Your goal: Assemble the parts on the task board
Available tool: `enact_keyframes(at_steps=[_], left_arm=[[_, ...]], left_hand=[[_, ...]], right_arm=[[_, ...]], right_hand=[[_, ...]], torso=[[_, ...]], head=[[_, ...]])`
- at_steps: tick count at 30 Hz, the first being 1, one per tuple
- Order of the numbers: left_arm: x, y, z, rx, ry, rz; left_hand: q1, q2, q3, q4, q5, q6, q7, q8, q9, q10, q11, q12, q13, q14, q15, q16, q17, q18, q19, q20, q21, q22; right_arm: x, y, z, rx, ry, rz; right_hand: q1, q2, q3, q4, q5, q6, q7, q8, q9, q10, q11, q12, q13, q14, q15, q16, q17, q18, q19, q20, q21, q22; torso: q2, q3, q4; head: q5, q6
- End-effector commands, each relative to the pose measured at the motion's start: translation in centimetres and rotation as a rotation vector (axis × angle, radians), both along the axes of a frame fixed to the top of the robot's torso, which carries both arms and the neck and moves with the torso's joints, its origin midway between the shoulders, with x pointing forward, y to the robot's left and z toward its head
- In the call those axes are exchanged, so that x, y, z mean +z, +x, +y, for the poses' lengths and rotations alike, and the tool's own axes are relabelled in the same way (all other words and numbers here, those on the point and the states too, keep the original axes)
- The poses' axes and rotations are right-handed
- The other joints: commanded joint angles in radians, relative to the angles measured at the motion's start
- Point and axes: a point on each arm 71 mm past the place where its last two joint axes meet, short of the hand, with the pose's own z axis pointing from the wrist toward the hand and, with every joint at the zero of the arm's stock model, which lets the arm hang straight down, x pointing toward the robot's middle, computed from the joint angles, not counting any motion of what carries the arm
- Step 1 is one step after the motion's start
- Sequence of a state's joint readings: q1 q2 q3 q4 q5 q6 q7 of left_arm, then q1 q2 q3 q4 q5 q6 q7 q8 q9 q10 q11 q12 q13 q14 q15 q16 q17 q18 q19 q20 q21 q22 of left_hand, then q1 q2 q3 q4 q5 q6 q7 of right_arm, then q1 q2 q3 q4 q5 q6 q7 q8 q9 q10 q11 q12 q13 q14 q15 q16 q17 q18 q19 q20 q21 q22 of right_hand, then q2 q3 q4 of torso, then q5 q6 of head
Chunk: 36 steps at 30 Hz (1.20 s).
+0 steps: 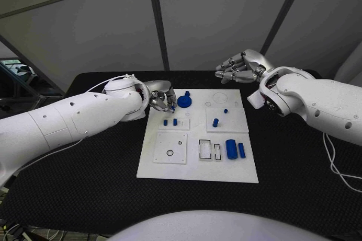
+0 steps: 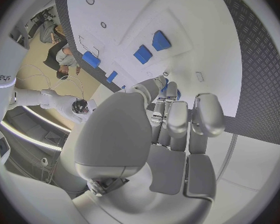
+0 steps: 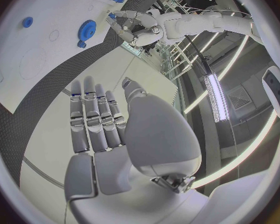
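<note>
parts (image 1: 232, 149) were left on the white board (image 1: 198, 170); a small blue piece (image 2: 172, 89) was pinched by the left hand (image 1: 160, 100); the right hand (image 1: 240, 67) was held empty, fingers apart.

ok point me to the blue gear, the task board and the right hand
blue gear (image 1: 184, 101), head view, on its round face
task board (image 1: 198, 173), head view, on the bare white strip along its near edge
right hand (image 1: 235, 71), head view, on the curled silver fingers

White arms (image 1: 75, 118), silver hands (image 1: 160, 98), white cables
</note>
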<state>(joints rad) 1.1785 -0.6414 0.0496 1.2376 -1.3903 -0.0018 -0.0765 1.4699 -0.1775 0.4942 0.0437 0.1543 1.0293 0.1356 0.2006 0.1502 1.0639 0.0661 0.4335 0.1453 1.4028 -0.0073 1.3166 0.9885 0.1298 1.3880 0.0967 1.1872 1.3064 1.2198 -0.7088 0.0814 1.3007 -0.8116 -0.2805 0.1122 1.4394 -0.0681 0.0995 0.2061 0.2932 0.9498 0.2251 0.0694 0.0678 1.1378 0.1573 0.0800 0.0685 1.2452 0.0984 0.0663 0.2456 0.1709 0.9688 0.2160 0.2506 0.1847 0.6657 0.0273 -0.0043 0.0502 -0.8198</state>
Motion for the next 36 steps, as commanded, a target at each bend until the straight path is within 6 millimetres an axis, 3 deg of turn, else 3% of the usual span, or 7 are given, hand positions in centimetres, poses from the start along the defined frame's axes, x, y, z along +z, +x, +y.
enact_keyframes(at_steps=[1, 36], left_arm=[[-0.18, 0.03, -0.10, 0.000, 0.006, 0.023], [-1.14, -0.02, -0.38, -0.005, 0.031, 0.070]], left_hand=[[-0.011, 0.002, 0.002, 0.000, -0.001, 0.006, -0.001, -0.005, -0.001, 0.007, 0.001, -0.004, -0.001, 0.002, 0.000, 0.000, -0.001, -0.040, 0.005, -0.001, 0.000, -0.001], [-0.013, 0.003, 0.001, -0.005, -0.003, 0.012, -0.008, -0.003, -0.001, 0.016, -0.007, -0.002, 0.003, 0.000, -0.005, 0.000, -0.002, -0.039, 0.004, -0.004, -0.001, 0.000]], right_arm=[[0.15, -0.01, 0.12, 0.008, 0.002, -0.006], [0.16, -0.05, -0.07, 0.006, 0.001, -0.006]], right_hand=[[-0.001, 0.005, -0.001, -0.005, 0.005, -0.006, -0.003, 0.002, 0.000, -0.007, -0.004, 0.004, -0.002, -0.008, 0.001, -0.003, -0.001, 0.013, 0.007, -0.001, -0.003, -0.001], [-0.001, 0.006, -0.001, -0.005, 0.006, -0.006, -0.003, 0.002, 0.000, -0.007, -0.004, 0.005, -0.002, -0.008, 0.001, -0.003, -0.001, 0.013, 0.008, -0.001, -0.004, -0.002]], torso=[[0.000, 0.0005, -0.0004], [0.000, 0.0001, -0.0002]], head=[[-0.001, 0.000], [0.002, -0.004]])
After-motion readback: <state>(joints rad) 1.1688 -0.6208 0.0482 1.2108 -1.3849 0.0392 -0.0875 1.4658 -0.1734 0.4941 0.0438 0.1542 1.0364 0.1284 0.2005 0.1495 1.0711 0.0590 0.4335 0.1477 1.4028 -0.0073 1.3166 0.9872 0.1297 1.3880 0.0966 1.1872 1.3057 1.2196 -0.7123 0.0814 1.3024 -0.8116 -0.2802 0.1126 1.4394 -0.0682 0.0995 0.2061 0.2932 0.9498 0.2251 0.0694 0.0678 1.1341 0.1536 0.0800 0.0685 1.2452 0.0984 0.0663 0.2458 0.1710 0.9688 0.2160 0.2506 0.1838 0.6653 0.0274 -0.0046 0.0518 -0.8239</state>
